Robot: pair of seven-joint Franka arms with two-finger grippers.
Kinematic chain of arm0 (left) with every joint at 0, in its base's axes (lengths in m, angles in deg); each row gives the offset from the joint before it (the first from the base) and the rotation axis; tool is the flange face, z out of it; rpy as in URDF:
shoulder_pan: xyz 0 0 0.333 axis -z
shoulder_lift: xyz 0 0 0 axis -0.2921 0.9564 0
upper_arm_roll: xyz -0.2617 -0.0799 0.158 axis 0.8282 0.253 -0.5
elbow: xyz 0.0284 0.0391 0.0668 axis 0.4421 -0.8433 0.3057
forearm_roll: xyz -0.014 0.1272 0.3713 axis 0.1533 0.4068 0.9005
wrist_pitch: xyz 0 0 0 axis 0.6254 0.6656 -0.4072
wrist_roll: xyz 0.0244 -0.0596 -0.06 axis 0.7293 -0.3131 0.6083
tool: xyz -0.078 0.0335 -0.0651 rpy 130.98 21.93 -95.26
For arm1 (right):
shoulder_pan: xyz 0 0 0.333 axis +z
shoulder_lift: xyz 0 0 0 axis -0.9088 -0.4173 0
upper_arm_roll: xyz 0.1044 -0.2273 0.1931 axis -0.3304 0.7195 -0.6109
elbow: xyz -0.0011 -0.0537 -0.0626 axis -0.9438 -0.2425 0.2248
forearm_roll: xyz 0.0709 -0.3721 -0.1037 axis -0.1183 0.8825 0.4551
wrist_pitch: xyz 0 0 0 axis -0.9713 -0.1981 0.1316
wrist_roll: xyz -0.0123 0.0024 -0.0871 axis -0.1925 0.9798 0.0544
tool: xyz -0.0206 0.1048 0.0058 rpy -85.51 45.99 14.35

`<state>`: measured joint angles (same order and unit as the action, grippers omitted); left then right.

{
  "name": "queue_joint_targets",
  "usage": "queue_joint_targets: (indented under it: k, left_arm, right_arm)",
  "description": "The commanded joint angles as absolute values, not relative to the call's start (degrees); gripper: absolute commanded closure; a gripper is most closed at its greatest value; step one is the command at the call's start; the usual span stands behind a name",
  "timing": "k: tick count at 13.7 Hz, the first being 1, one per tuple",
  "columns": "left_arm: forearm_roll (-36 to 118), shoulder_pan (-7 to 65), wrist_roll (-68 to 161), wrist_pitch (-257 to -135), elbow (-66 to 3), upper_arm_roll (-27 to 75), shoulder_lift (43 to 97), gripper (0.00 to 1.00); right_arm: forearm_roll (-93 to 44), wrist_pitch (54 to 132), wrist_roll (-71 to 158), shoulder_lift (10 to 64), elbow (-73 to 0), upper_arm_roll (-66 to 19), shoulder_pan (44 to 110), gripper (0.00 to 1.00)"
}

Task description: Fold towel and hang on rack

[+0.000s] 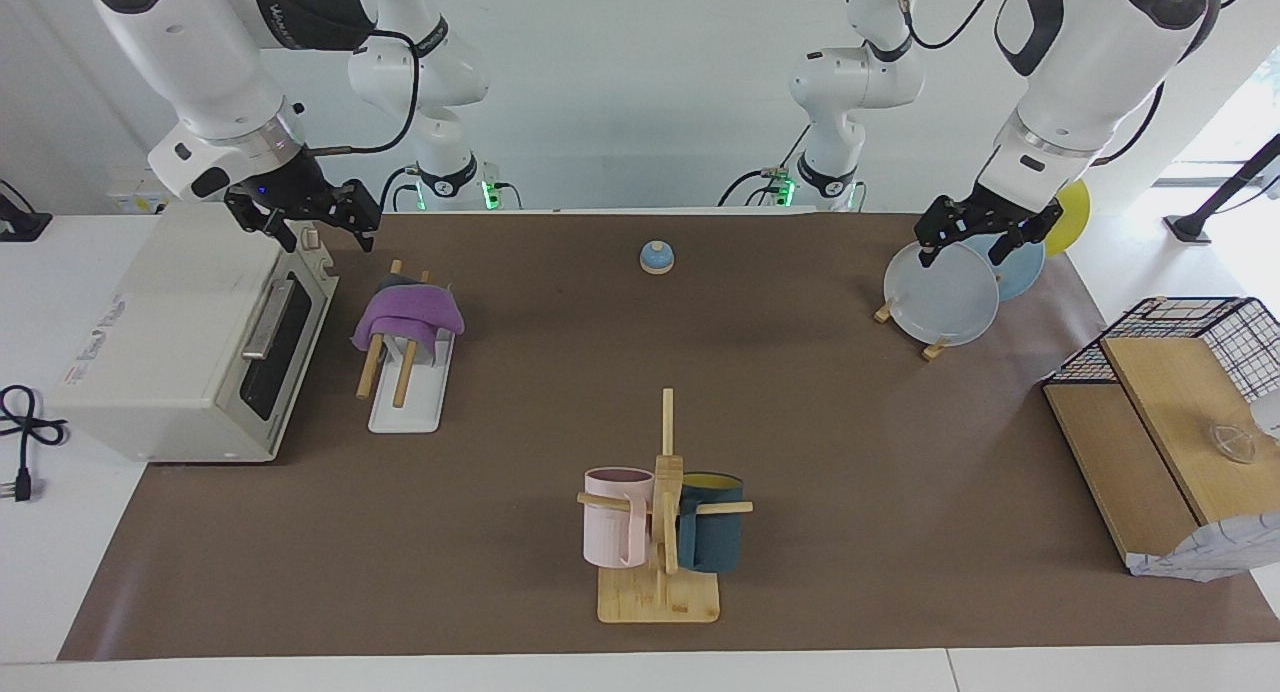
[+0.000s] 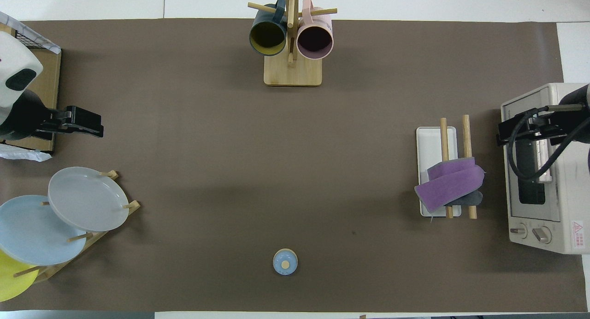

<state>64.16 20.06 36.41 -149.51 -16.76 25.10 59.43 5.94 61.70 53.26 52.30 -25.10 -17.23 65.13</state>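
Note:
The purple towel (image 1: 405,312) hangs folded over the two wooden rods of the rack (image 1: 402,384), at the rods' end nearer the robots; its greyish underside shows below the fold. The rack's white base (image 1: 410,412) lies beside the toaster oven. In the overhead view the towel (image 2: 451,185) drapes across both rods of the rack (image 2: 443,134). My right gripper (image 1: 320,234) is open and empty, raised over the toaster oven's door edge, apart from the towel; it also shows in the overhead view (image 2: 500,134). My left gripper (image 1: 962,252) (image 2: 99,125) is open and empty, raised over the mat beside the plates.
A toaster oven (image 1: 180,322) stands at the right arm's end. A bamboo mug stand (image 1: 660,592) with pink and teal mugs stands farthest from the robots. A plate holder with plates (image 1: 945,292) and a wire basket with wooden boards (image 1: 1180,372) are at the left arm's end. A small blue bell (image 1: 656,258) sits near the robots.

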Motion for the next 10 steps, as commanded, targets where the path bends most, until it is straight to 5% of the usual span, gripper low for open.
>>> queue_joint_targets:
  k: [1, 10]
  left_arm:
    - [63.6, 20.3, 36.2, -149.6, -17.0, 24.5, 58.8, 0.00]
    - [63.6, 20.3, 36.2, -149.6, -17.0, 24.5, 58.8, 0.00]
  right_arm:
    - [6.3, 62.2, 54.1, 51.7, -24.0, -17.4, 64.9, 0.00]
    - [6.3, 62.2, 54.1, 52.0, -24.5, -17.3, 64.5, 0.00]
